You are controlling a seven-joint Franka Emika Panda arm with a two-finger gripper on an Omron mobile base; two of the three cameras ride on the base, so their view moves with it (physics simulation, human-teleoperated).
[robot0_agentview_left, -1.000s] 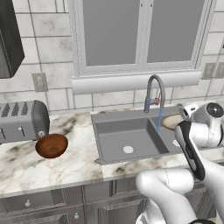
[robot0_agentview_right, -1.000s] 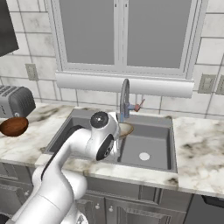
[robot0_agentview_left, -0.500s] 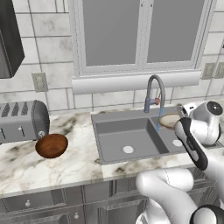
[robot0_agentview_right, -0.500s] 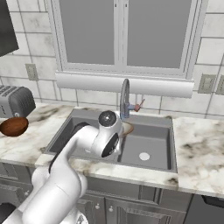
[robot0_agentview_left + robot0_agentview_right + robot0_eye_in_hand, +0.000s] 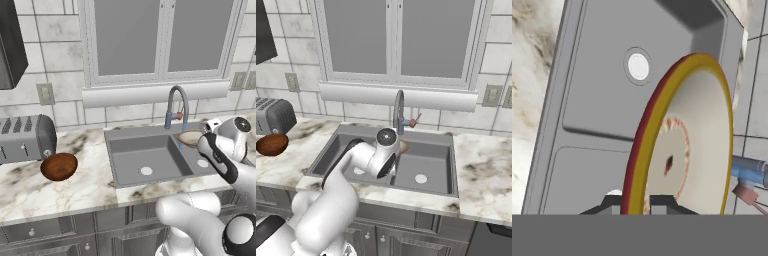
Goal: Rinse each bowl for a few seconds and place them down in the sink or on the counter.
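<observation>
The pale beige bowl [image 5: 190, 138] hangs tipped on edge over the right basin of the sink [image 5: 150, 159], just below the faucet [image 5: 175, 106] spout. My gripper [image 5: 637, 202] is shut on its rim, one fingertip on each side of the red and yellow edge. The bowl's pale inside [image 5: 697, 140] faces right in the hand view. From the right base view, only a sliver of that bowl [image 5: 404, 147] peeks out behind my wrist. The reddish-brown bowl [image 5: 58, 166] sits upright on the counter [image 5: 95, 186] left of the sink, also seen as the brown bowl [image 5: 272, 144].
A silver toaster [image 5: 25, 137] stands right behind the brown bowl. Each basin has a round drain [image 5: 146, 171], and a drain [image 5: 638, 66] lies beneath the held bowl. The faucet handle [image 5: 749, 171] with blue and red marks is close to the bowl's right side. Marble counter [image 5: 483, 165] extends right of the sink.
The held bowl has edged slightly left, closer under the faucet spout. The grip stays shut and the brown bowl has not moved.
</observation>
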